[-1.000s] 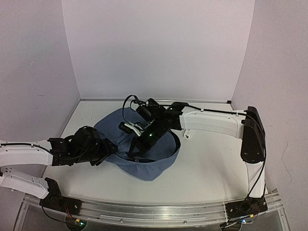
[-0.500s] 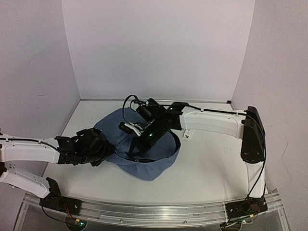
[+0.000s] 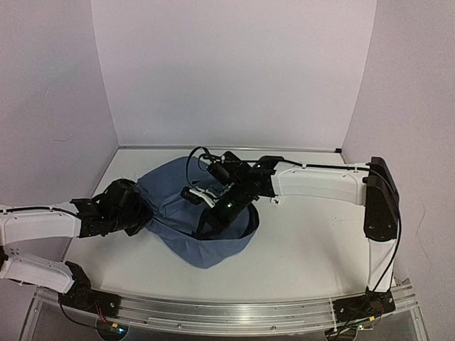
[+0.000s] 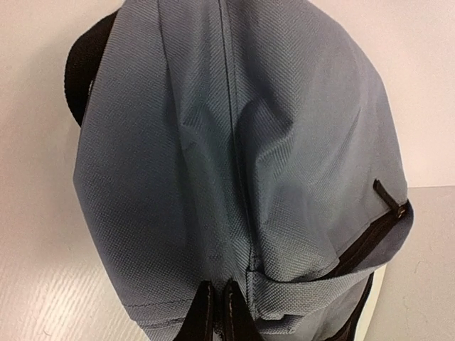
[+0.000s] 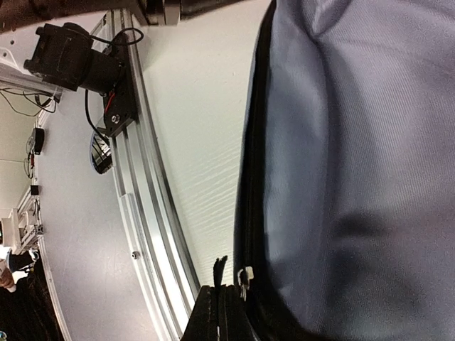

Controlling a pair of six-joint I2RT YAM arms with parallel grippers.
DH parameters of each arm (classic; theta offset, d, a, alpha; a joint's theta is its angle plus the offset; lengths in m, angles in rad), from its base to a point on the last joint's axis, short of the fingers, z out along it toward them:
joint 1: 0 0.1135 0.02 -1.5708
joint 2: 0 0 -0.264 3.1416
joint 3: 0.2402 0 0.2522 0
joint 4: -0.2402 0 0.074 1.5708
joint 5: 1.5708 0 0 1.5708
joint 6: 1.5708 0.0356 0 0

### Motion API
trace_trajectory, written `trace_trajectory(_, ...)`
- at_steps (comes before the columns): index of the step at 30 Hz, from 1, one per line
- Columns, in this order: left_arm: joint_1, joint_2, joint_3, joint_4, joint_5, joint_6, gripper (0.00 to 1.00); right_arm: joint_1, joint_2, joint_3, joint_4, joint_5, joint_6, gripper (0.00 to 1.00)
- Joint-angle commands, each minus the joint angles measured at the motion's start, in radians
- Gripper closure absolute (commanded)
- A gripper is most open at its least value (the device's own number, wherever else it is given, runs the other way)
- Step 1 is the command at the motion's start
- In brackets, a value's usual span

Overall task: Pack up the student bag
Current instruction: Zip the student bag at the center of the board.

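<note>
The slate-blue student bag lies slumped on the white table between both arms. My left gripper is at the bag's left edge. In the left wrist view its fingertips are shut together on a pinch of the bag's fabric beside a seam and a dark zipper. My right gripper reaches into the bag's middle. In the right wrist view it is shut on a black zipper pull tab, next to a small metal slider on the bag's dark zip edge.
A small white part lies on the table just right of the bag, under the right arm. An aluminium rail runs along the near table edge, with an arm base mounted on it. Pale walls enclose the left, back and right.
My left gripper has gone from open to shut on the bag's left edge and drawn back leftward, stretching the fabric. The right gripper has shifted slightly right and the bag's middle slightly left.
</note>
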Motion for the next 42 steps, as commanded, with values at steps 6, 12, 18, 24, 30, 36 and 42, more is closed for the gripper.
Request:
trace_trajectory(6, 0.304, 0.029, 0.055, 0.03, 0.154, 0.247, 1.0, -0.043, -0.161, -0.148, 0.0, 0.002, -0.047, 1.0)
trace_trajectory(12, 0.471, 0.195, 0.125, 0.12, 0.28, 0.341, 1.0, -0.045, -0.203, -0.208, -0.003, -0.006, -0.064, 1.0)
trace_trajectory(18, 0.457, 0.212, 0.19, 0.171, 0.452, 0.529, 0.87, -0.044, -0.123, -0.085, -0.001, -0.022, -0.041, 1.0)
trace_trajectory(24, 0.294, -0.016, 0.127, 0.076, 0.438, 0.722, 0.21, -0.06, -0.028, 0.036, -0.002, -0.052, 0.024, 1.0)
trace_trajectory(30, 0.269, -0.212, 0.048, 0.043, 0.649, 0.91, 0.14, -0.117, -0.024, 0.008, 0.017, -0.086, 0.084, 1.0)
trace_trajectory(36, 0.154, -0.268, 0.024, 0.12, 0.643, 1.033, 0.16, -0.14, -0.018, -0.045, 0.078, -0.131, 0.191, 1.0)
trace_trajectory(42, -0.107, -0.024, 0.194, -0.073, 0.432, 1.206, 0.2, -0.154, -0.056, -0.127, 0.13, -0.149, 0.222, 1.0)
